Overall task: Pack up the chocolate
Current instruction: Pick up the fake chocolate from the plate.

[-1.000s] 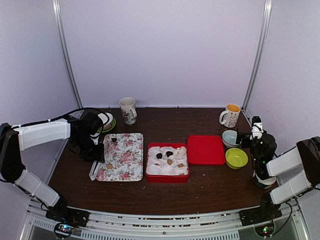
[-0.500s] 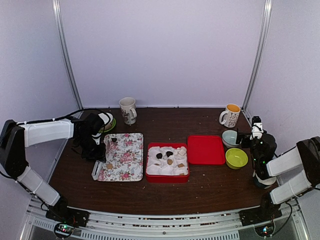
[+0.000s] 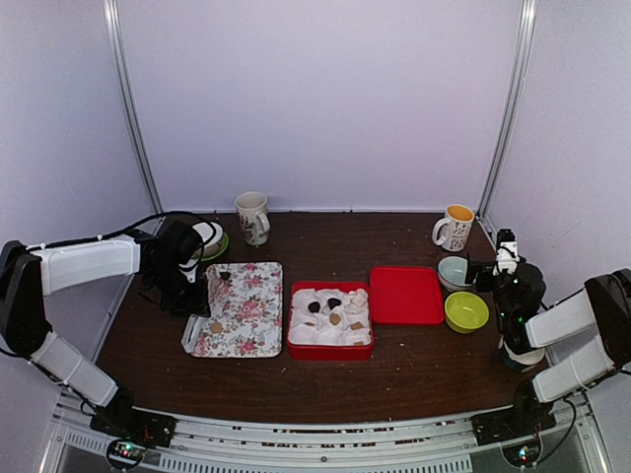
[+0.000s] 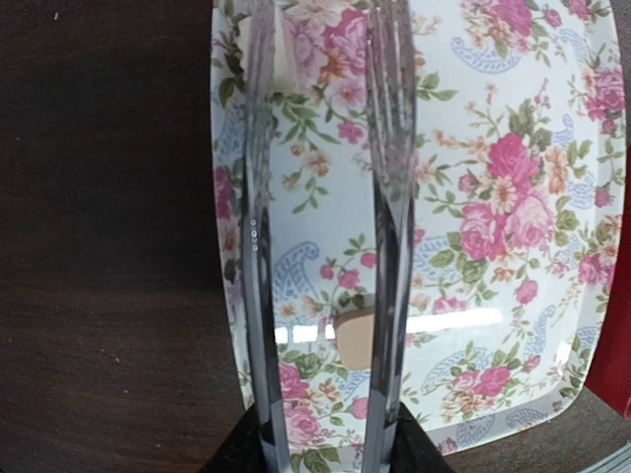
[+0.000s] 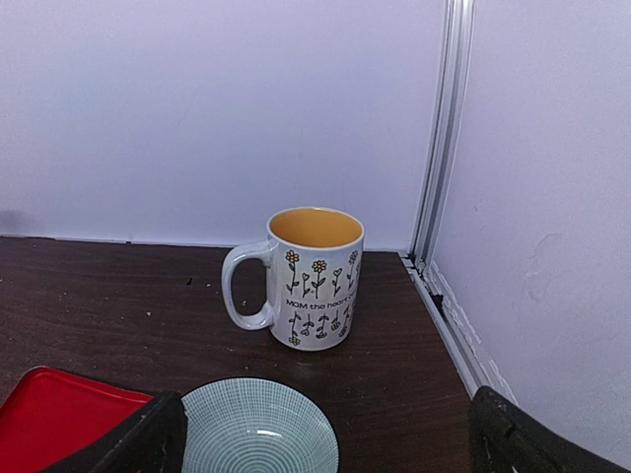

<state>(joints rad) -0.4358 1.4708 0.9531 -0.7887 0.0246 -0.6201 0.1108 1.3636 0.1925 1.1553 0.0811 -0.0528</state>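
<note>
chocolate count: three on the tray, four in the box

three pieces of chocolate (image 3: 215,327) lie on the one floral tray (image 3: 246,335): a tan piece near its near-left corner, a white piece at its left edge and a dark piece (image 3: 226,276) at its far-left corner. the one red box (image 3: 330,351), lined with white paper (image 3: 325,335), holds four pieces that show clearly, two dark and two tan. the left fingers (image 4: 232,458) grip one pair of metal tongs (image 4: 258,246); its two arms stand apart over the tray's left edge, the tan piece between them, just beside one arm. the right fingers (image 5: 148,443) are spread wide, holding nothing, over one pale bowl (image 5: 258,429); one green bowl (image 3: 465,311) sits just beside it. one red lid (image 3: 406,295) lies flat on the tabletop (image 3: 394,379), right of the box. two mugs (image 3: 253,217) stand at the far edge.
</note>
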